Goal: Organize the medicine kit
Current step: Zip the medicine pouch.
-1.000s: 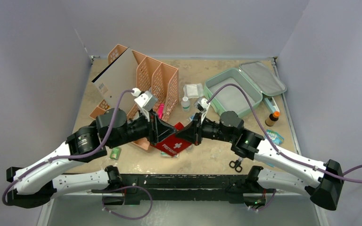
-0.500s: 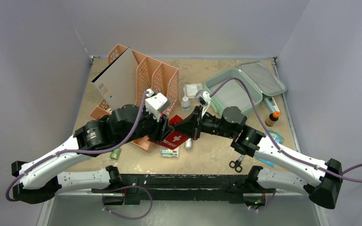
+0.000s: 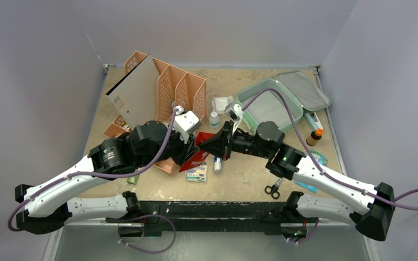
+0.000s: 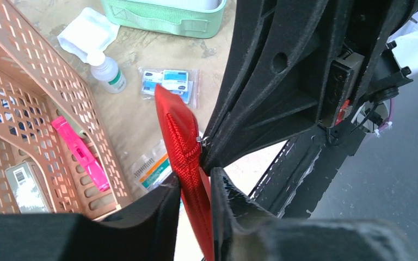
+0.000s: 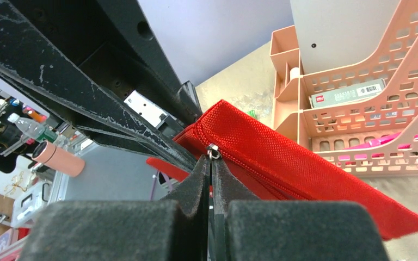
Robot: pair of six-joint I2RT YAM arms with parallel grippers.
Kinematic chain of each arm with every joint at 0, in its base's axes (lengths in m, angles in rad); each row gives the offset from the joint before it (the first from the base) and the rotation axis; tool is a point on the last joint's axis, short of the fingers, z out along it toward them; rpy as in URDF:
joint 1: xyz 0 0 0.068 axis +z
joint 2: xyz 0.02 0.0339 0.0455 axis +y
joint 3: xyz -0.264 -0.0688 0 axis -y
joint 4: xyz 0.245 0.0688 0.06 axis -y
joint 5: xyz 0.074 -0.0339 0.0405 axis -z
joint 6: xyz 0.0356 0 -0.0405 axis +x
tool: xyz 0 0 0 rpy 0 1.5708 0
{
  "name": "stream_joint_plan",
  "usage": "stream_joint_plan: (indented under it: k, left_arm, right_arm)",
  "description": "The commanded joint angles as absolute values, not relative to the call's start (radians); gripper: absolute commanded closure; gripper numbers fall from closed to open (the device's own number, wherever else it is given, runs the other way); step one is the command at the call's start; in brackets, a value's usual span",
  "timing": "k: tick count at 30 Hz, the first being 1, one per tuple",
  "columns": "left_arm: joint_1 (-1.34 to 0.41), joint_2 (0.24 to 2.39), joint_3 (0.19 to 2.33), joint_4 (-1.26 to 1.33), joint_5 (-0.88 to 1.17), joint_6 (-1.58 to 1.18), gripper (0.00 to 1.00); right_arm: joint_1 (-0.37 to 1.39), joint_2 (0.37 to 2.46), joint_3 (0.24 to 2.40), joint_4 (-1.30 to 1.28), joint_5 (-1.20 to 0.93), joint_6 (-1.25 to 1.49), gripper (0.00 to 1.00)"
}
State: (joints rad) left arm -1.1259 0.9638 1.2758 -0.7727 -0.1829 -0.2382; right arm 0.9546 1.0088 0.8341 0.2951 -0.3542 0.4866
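Observation:
The mint-green medicine kit (image 3: 269, 106) lies open at the back right, its grey-lined lid (image 3: 303, 89) folded back; its front wall shows at the top of the left wrist view (image 4: 163, 13). The red first-aid pouch (image 3: 197, 156) hangs on edge above the table's middle, held by both grippers. My left gripper (image 3: 191, 151) is shut on the pouch's edge (image 4: 188, 147). My right gripper (image 3: 214, 148) is shut on the pouch's zipper pull (image 5: 213, 151), with the pouch's red fabric (image 5: 305, 168) stretching to the right.
The orange mesh rack (image 3: 168, 95) stands at the back left with a pink item (image 4: 81, 152) in it. A white bottle (image 3: 214, 119), a gauze packet (image 3: 222, 103), a blister pack (image 3: 197, 174), a vial (image 3: 217, 164), scissors (image 3: 272, 190) and a brown bottle (image 3: 314, 136) lie around.
Both grippers have turned the red pouch on edge above the table and carried it back toward the rack. The blister pack and vial beneath it now show.

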Motion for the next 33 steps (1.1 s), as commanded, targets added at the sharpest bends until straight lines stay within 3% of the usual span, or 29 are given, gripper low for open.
stream_joint_plan:
  k: [1,6,24,33]
  left_arm:
    - [-1.121,0.976,1.285,-0.745,-0.196,-0.197,0.82]
    - [-1.117,0.979,1.287,-0.736,-0.157,-0.201,1.0]
    - [-1.114,0.852,1.294,-0.575,-0.208,-0.411,1.0]
    - [-1.114,0.825,1.289,-0.533,-0.083,-0.453,1.0]
  right_arm:
    - [0.957,0.994,0.873,0.352,-0.4,0.489,1.0]
    - [0.956,0.983,0.859,0.343,-0.402,0.488,1.0]
    - [0.935,0.963,0.79,0.177,-0.269,0.459,1.0]
    - [0.891,0.957,0.764,0.096,-0.183,0.448,1.0]
